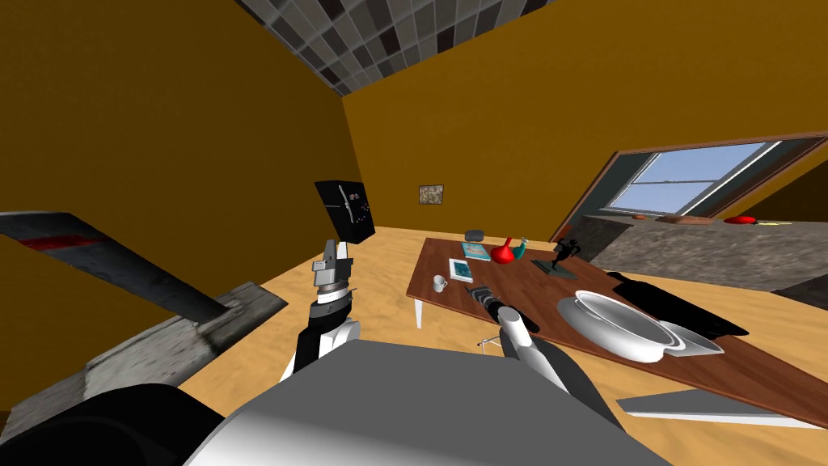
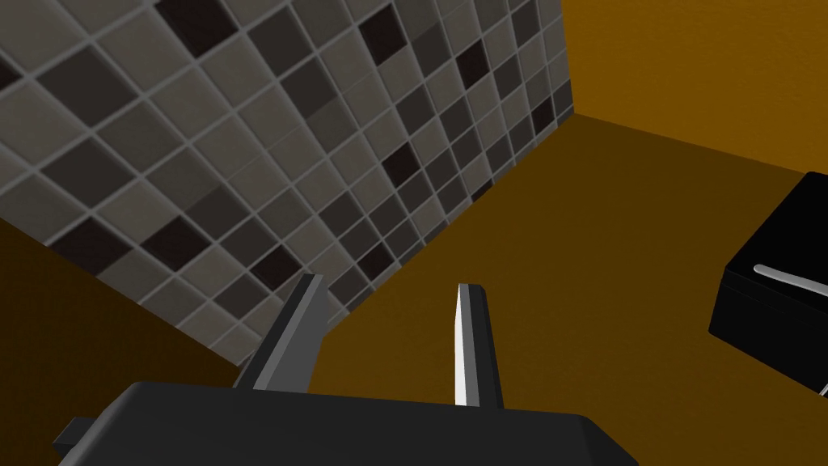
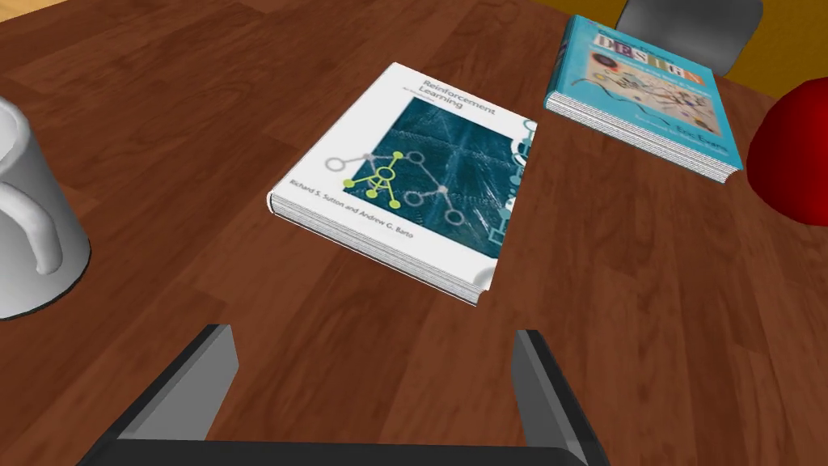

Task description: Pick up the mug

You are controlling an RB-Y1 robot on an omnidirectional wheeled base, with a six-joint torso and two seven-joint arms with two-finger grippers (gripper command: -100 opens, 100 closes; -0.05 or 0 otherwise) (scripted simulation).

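On the table (image 3: 647, 324), a white book (image 3: 404, 178) is faced by the right gripper (image 3: 372, 333), fingers spread wide and empty. The upright mug (image 3: 32, 235) is set to its left, outside the fingers, handle turned toward them. The left gripper (image 2: 390, 283) is raised, parted, farther off.

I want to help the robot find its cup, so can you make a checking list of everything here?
Surface: brown wooden table.
Job's things: white handled mug, upright, not between any fingers.
Clutter: white-and-teal book, light blue book, red round vase, white bowl.
Grippers: right gripper open, over the table, mug off to its side; left gripper open, raised, empty.
Cables: nothing seen.
Surroundings: orange walls, window.
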